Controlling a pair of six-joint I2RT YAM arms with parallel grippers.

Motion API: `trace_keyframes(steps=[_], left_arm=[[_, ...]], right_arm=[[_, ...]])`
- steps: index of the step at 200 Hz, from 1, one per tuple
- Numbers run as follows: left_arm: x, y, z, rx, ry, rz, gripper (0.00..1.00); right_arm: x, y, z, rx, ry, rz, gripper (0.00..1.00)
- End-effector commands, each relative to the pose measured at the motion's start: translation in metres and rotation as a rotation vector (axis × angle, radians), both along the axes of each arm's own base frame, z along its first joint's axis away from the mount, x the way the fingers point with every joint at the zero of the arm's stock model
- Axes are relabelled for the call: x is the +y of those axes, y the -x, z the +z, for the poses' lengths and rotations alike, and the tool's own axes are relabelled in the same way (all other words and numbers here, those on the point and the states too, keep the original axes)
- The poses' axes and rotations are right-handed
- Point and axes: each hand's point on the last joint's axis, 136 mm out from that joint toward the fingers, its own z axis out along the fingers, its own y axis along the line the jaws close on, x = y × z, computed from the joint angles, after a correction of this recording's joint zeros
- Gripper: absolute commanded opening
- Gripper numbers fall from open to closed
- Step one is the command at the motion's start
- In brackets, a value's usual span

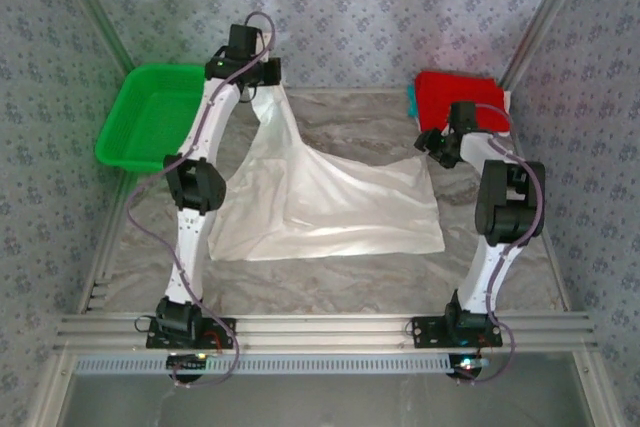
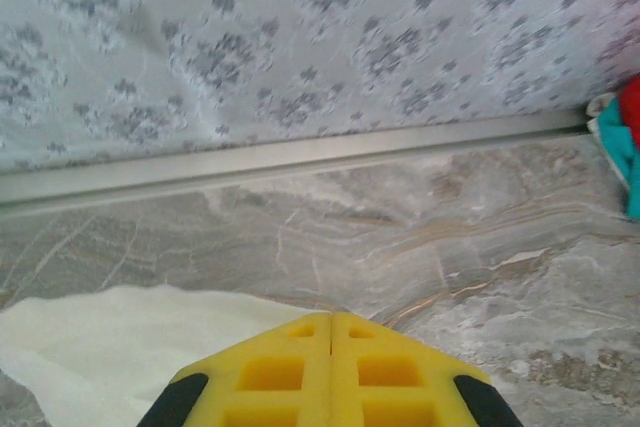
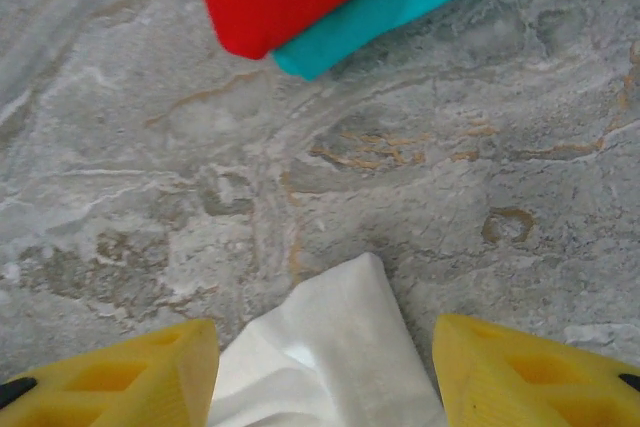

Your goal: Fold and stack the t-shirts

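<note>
Two grippers work one garment. The left gripper [image 1: 263, 74], fingers pressed together, pinches a far corner of the white shirt [image 1: 330, 207] and holds it raised by the back wall. From there the cloth slopes down to the table [image 1: 330, 282] in a taut ridge, likely so that edge can be carried over for a fold. The right gripper [image 3: 322, 337] is spread, low over the shirt's far right corner. Cloth lies between its fingers, unclamped — placed, I judge, to pin or take that corner. The rest of the shirt lies flat mid-table. The red shirt [image 1: 455, 92] sits folded on the teal shirt [image 1: 411, 99] at the far right — probably the stack's base. The basket [image 1: 150, 117] sits far left, apart from the cloth.
</note>
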Motion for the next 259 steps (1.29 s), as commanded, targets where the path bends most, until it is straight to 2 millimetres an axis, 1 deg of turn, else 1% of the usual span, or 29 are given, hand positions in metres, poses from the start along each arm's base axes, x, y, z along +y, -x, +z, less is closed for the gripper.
trace_keyframes(steps=[1, 24, 42, 50, 78, 107, 140, 159, 175, 188, 201, 221, 236, 249, 259], left_arm=[[-0.001, 0.008, 0.019, -0.023, -0.007, -0.029, 0.0], [-0.002, 0.009, 0.02, -0.026, -0.004, -0.03, 0.0], [-0.001, 0.01, 0.02, -0.021, -0.009, -0.028, 0.0], [0.0, 0.011, 0.02, -0.019, -0.013, -0.026, 0.0], [0.007, 0.017, 0.025, -0.011, -0.047, -0.009, 0.0], [0.017, 0.03, 0.028, 0.024, -0.089, 0.021, 0.0], [0.03, 0.051, 0.024, 0.083, -0.159, 0.082, 0.0], [0.043, 0.06, 0.019, 0.088, -0.207, 0.129, 0.0], [0.057, 0.063, 0.018, 0.053, -0.233, 0.168, 0.0], [0.065, 0.059, 0.016, 0.027, -0.233, 0.182, 0.0], [0.07, 0.051, 0.01, 0.022, -0.235, 0.183, 0.0], [0.058, 0.038, -0.011, 0.058, -0.229, 0.134, 0.0], [0.054, 0.028, -0.018, 0.075, -0.255, 0.133, 0.0], [0.051, 0.021, -0.015, 0.065, -0.254, 0.133, 0.0], [0.049, 0.018, -0.004, 0.043, -0.246, 0.13, 0.0]], right_arm=[[0.004, 0.002, -0.018, 0.082, -0.014, 0.027, 0.6], [0.008, -0.003, -0.028, 0.101, -0.016, 0.046, 0.58], [0.01, -0.009, -0.032, 0.101, -0.022, 0.05, 0.5], [0.011, -0.011, -0.032, 0.095, -0.021, 0.052, 0.44], [0.009, -0.018, -0.026, 0.07, -0.01, 0.041, 0.16], [0.007, -0.025, -0.012, 0.039, 0.006, 0.037, 0.0], [0.011, -0.033, 0.005, -0.016, 0.026, 0.061, 0.0], [0.015, -0.039, 0.018, -0.073, 0.046, 0.094, 0.0], [0.015, -0.044, 0.028, -0.126, 0.061, 0.107, 0.0], [0.014, -0.049, 0.033, -0.156, 0.065, 0.109, 0.0], [0.016, -0.056, 0.038, -0.184, 0.057, 0.115, 0.0], [0.011, -0.065, 0.044, -0.222, 0.057, 0.074, 0.0], [0.009, -0.072, 0.046, -0.232, 0.03, 0.049, 0.0], [0.011, -0.078, 0.05, -0.258, 0.001, 0.041, 0.0], [0.014, -0.082, 0.056, -0.269, -0.017, 0.046, 0.0]])
